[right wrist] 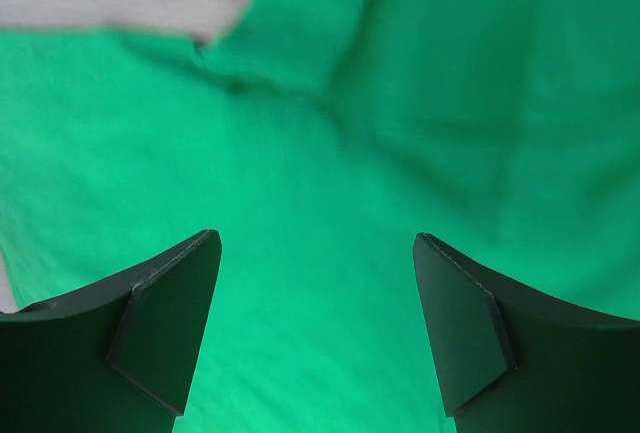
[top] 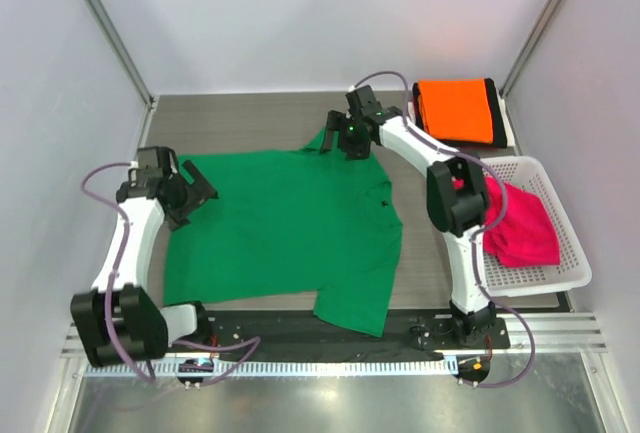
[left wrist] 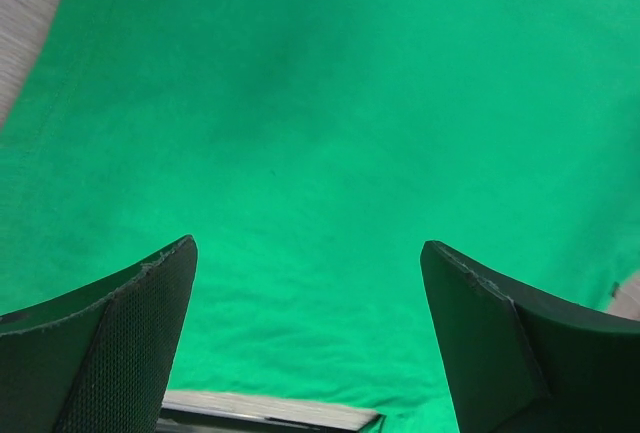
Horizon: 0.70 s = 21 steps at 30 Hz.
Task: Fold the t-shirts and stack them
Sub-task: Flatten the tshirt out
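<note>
A bright green t-shirt (top: 290, 228) lies spread flat across the middle of the table. It fills the left wrist view (left wrist: 330, 123) and the right wrist view (right wrist: 330, 143). My left gripper (top: 200, 193) is open and empty over the shirt's left edge. My right gripper (top: 340, 138) is open and empty over the shirt's far edge near a sleeve. A folded orange t-shirt (top: 458, 110) lies on a black one (top: 496, 123) at the back right. A magenta-pink t-shirt (top: 520, 225) lies crumpled in the basket.
A white mesh basket (top: 560, 273) stands at the right side of the table. The grey table (top: 250, 118) shows behind the green shirt. White walls close in the left, right and back.
</note>
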Motion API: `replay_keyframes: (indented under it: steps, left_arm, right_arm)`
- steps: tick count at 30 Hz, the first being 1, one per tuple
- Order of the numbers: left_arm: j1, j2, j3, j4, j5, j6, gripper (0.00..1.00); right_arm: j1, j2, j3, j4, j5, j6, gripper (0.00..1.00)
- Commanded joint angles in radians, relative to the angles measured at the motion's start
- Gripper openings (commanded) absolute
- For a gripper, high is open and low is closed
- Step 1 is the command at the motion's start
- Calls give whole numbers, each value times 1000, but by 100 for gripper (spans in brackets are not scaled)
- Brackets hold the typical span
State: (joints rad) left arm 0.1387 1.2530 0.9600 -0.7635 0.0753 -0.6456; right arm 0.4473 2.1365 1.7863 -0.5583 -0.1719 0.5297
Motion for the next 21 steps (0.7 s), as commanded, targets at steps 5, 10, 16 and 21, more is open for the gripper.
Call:
replay_keyframes:
  steps: [5,10,16,21]
  left_arm:
    - [-2,-243,-36,-75,15,104,94]
    - [-2,-368,-63,-73,58,109,95]
    - [-2,-483,-109,-22,26,101,95]
    - [-2,-491,-113,-16,30,100,96]
  right_arm:
    - [2,201,298,51,-37,55,83]
    - [1,312,416,51,-32,85,83]
    - [2,398,513,67,-46,133,81]
    - [8,445,550,148,-81,196,81]
